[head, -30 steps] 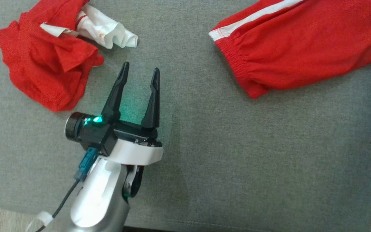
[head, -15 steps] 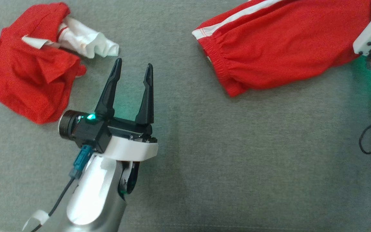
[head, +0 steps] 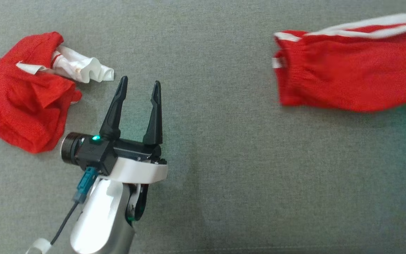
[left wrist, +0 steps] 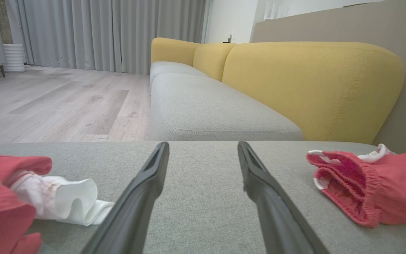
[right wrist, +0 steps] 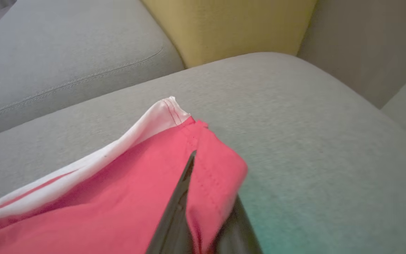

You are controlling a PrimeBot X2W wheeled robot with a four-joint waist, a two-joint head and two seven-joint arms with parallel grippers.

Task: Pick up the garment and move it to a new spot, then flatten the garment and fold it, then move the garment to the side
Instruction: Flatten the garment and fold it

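- The grey cushion point(head: 224, 169) is carrying everything.
- The red shorts point(head: 347, 81) are spreading well to the right of the left gripper point(head: 140, 80). They are looking soft, light and floppy, so hems or the waistband are likely the best holds.
- Crumpled clothes point(head: 30, 95) are lying just left of it.
- Its jaws are standing apart, empty.
- The right gripper point(right wrist: 206, 197) is clamping the shorts' hem corner.

From the head, straight down on the grey seat cushion point(head: 224, 176) from well above; from the left wrist, low and near that cushion, facing level along the left end effector point(left wrist: 203, 144) toward the yellow backrest point(left wrist: 312, 88); from the right wrist, very near, tilted down over the red shorts point(right wrist: 100, 211); shared by head and left wrist — shorts, crumpled red-and-white garment point(head: 30, 106).
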